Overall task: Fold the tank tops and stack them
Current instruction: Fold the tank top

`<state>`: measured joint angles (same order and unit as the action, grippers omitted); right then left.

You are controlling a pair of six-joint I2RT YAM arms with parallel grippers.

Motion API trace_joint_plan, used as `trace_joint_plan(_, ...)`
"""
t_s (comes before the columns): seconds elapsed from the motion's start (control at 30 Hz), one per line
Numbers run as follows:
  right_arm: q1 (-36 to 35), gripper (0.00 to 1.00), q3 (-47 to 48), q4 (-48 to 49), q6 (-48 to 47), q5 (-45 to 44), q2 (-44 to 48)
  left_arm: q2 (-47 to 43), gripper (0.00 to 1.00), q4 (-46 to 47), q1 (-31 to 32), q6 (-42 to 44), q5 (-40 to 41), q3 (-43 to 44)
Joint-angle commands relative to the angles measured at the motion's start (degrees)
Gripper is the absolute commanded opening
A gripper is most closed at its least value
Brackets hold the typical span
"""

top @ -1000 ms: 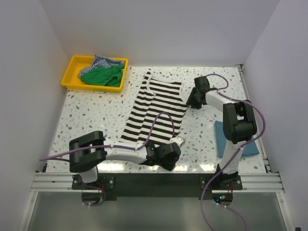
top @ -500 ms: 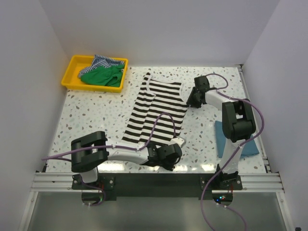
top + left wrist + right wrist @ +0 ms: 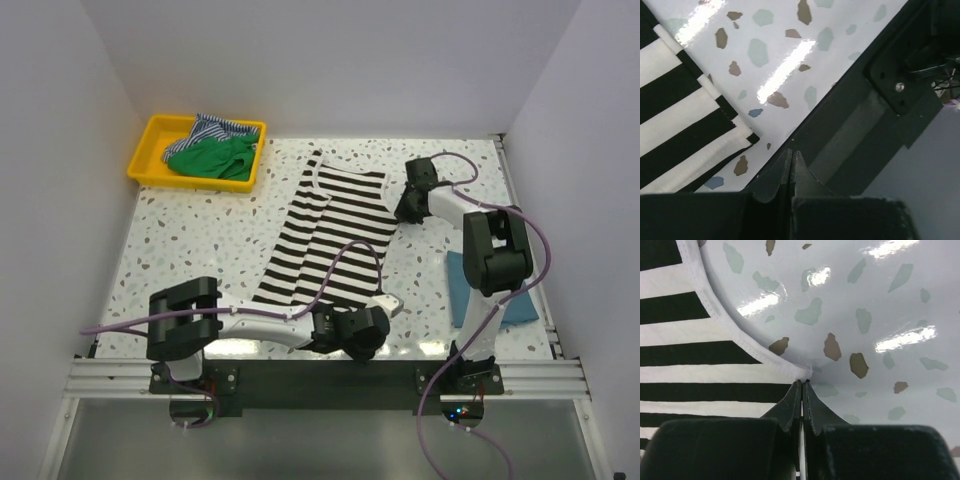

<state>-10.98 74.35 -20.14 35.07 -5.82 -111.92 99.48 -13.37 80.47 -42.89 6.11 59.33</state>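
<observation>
At the near edge of the table [image 3: 190,250] the left gripper [image 3: 791,153] has its jaws pressed together. The near hem corner of the striped top [image 3: 335,230] lies just beside the tips, and no cloth shows between them, so this pinch looks empty. To the near right lies the teal top [image 3: 522,308], a small flat packet partly hidden by the right arm. It appears folded, so it is the one piece done and likely the base of the stack. The striped top lies spread down the middle of the table, its left side seemingly turned in already, so its fold looks barely begun. At its right underarm corner the right gripper [image 3: 802,385] is closed on the white edging, apparently pinching it. Farthest off, at the left corner, the tray [image 3: 150,140] holds the green top [image 3: 212,158] and the blue-striped top [image 3: 215,128], both crumpled and unfolded. Counted: four tops — one folded, one in hand, two waiting — and one tray.
</observation>
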Motion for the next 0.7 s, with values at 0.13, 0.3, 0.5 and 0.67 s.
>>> trace_joint_plan(0.13, 0.8, 0.00, 1.8, -5.8, -4.0, -6.4, 8.2, -4.6, 0.00, 2.4, 0.4, 0.0, 0.4, 0.9)
trace_joint_plan(0.3, 0.8, 0.00, 2.0, -6.3, -4.2, -4.5, 8.0, -1.8, 0.15, -2.7, 0.4, 0.7, 6.4, 3.8)
trace_joint_plan(0.5, 0.7, 0.00, 1.1, -5.3, -3.9, -3.1, 7.3, 4.9, 0.40, -4.0, 0.6, 1.8, 7.6, 5.8)
trace_joint_plan(0.67, 0.8, 0.00, 0.5, -4.7, -4.0, -2.8, 7.1, 7.3, 0.50, -4.7, 0.7, 1.7, 10.8, 7.5)
